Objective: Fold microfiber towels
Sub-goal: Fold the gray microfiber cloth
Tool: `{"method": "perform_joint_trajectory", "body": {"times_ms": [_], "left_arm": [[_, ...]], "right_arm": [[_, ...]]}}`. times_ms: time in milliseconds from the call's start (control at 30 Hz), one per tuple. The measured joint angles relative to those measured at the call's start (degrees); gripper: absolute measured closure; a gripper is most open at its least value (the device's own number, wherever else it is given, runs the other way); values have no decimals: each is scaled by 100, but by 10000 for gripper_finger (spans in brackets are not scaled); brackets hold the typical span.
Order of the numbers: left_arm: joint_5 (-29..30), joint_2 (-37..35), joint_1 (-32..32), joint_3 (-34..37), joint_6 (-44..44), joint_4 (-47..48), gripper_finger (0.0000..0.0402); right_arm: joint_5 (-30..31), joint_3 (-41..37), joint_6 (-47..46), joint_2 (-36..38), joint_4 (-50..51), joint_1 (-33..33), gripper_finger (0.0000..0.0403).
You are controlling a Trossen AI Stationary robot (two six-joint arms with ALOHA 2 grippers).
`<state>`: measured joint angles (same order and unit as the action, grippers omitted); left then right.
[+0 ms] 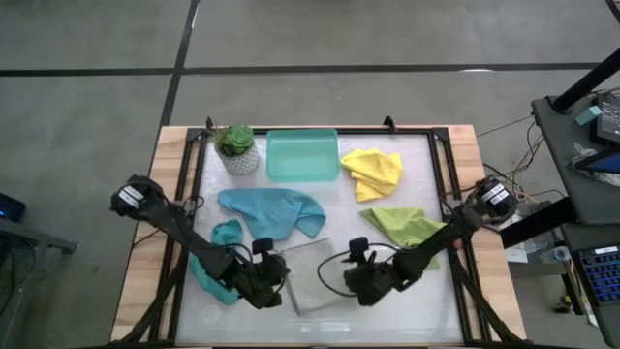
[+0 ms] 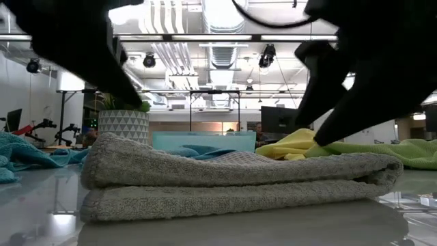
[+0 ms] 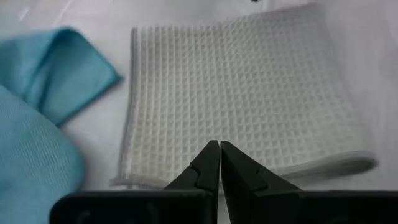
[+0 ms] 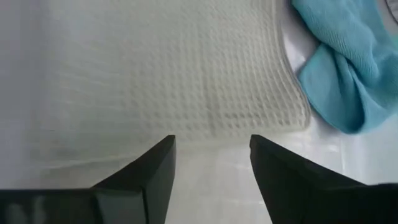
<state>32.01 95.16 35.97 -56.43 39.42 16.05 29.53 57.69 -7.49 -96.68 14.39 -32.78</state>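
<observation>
A light grey microfiber towel (image 1: 310,276) lies folded in two flat layers near the table's front edge, with its fold (image 2: 390,171) toward the right. My left gripper (image 3: 219,149) is shut and stands slanting down over the towel's left edge, a little above it in the low view. My right gripper (image 4: 211,146) is open and slants down at the towel's right edge, its fingers over bare table short of the cloth. A crumpled teal towel (image 1: 221,257) lies under my left arm. Another teal towel (image 1: 271,210) lies behind the grey one.
A yellow towel (image 1: 373,172) and a lime green towel (image 1: 405,225) lie crumpled on the right half. A rigid teal tray (image 1: 302,155) and a potted plant (image 1: 237,148) stand at the far edge. A black frame (image 1: 184,233) borders the white work surface.
</observation>
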Motion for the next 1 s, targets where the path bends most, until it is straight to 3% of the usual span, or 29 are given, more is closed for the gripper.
{"method": "perform_joint_trajectory", "body": {"times_ms": [100, 200, 333, 467, 733, 1000], "left_arm": [[147, 17, 2, 286, 56, -696, 402], [498, 83, -37, 541, -95, -1274, 402], [690, 161, -137, 643, -239, -1669, 402], [713, 230, -153, 643, -233, -1940, 402], [721, 231, -163, 633, -242, -2184, 402], [756, 231, -330, 632, -232, -2179, 402]], "right_arm": [[17, -130, 181, 67, -130, 178, 211], [-41, -339, 476, 91, -940, 262, 216], [-729, -602, 643, 93, -1941, 343, 224], [-869, -633, 363, 93, -2287, 346, 227], [-1462, -334, -472, 93, -2247, 311, 202], [-1610, 182, -323, -63, -2138, -63, 200]]}}
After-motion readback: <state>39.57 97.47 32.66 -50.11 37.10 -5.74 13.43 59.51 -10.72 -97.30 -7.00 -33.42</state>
